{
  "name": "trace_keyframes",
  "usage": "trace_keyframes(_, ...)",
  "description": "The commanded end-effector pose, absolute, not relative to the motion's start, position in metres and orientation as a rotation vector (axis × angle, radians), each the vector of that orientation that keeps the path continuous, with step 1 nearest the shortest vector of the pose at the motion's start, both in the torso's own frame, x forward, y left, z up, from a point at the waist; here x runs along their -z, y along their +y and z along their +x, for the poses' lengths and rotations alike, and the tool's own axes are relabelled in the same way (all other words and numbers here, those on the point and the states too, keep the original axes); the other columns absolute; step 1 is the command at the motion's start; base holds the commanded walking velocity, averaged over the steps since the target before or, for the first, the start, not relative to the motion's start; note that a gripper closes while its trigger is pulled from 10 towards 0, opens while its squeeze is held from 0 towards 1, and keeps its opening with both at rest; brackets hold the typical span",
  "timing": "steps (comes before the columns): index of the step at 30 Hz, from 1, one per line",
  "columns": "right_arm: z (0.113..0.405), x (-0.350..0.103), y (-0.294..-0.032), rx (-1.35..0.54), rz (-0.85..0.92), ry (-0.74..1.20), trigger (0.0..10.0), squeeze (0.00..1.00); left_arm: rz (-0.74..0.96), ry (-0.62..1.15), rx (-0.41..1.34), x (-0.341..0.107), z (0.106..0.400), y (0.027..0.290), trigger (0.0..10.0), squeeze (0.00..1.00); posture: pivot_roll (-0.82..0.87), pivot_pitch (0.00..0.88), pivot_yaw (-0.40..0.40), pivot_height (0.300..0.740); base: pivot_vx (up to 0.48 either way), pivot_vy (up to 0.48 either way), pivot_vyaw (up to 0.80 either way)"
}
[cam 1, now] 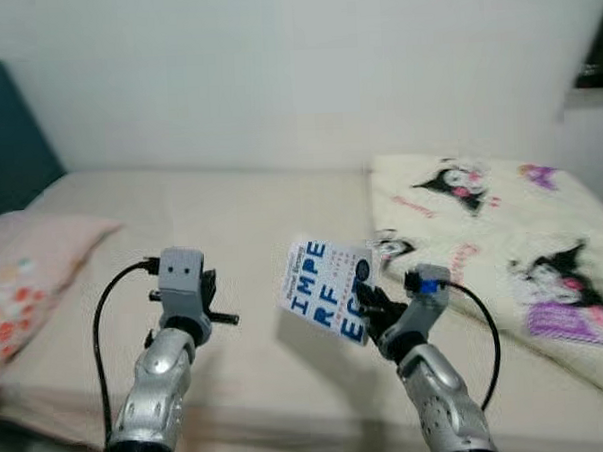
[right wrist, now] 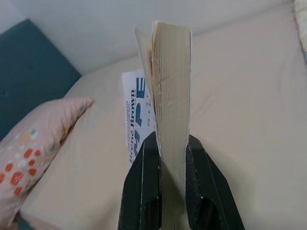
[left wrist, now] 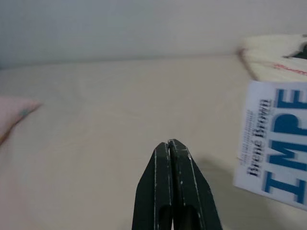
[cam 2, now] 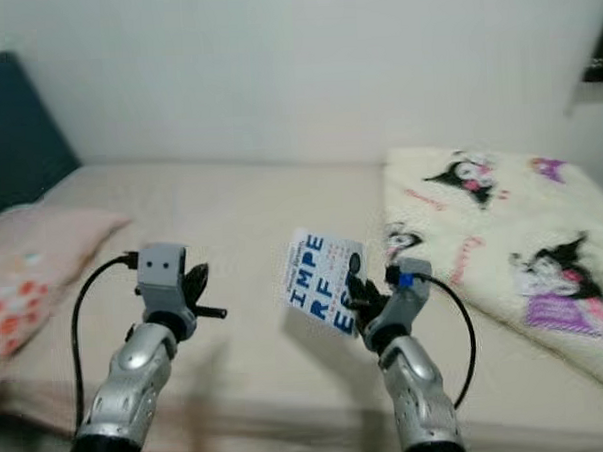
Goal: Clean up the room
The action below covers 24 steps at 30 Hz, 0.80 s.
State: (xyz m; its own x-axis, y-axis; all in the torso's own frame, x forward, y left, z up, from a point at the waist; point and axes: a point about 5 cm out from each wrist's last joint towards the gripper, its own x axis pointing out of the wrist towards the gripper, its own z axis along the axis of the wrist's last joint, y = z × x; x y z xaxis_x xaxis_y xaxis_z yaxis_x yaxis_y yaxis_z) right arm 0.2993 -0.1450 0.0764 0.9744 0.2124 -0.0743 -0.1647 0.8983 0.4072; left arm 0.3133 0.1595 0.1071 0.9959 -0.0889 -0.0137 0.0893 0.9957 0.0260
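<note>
While the right gripper is clamping its jaws on the book above the bed, w/ front cover splayed slightly, it's best carrying it level & slowly — left gripper, jaws closed, is idling nearby.

Book: white paperback, large blue cover letters "IMPE / RF / EC", author line "Brené Brown" running along cover edge. Lifted off bed, tilted, cover facing camera. Pinched at its 4 o'clock corner between two black fingers of right gripper; right wrist view shows cream page block edge-on, front cover splayed slightly away from pages. Book sits at 5 o'clock of head-camera scene centre.
</note>
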Motion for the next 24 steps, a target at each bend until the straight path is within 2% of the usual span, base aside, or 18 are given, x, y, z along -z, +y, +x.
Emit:
trace_keyframes(1,0.3013,-0.0826,-0.1451,-0.199,0.420,0.082,10.0,0.00,0.042,0.030,0.090,-0.1035,0.3127,0.1617,10.0,0.00,-0.05,0.000,0.005,0.740,0.000,0.345,0.00)
trace_keyframes(24,0.3008,-0.0817,-0.1466,-0.190,0.429,0.081,10.0,0.00,0.038,0.028,0.091,-0.1034,0.3125,0.1619,10.0,0.00,-0.04,0.000,0.006,0.740,0.000,0.345,0.00)
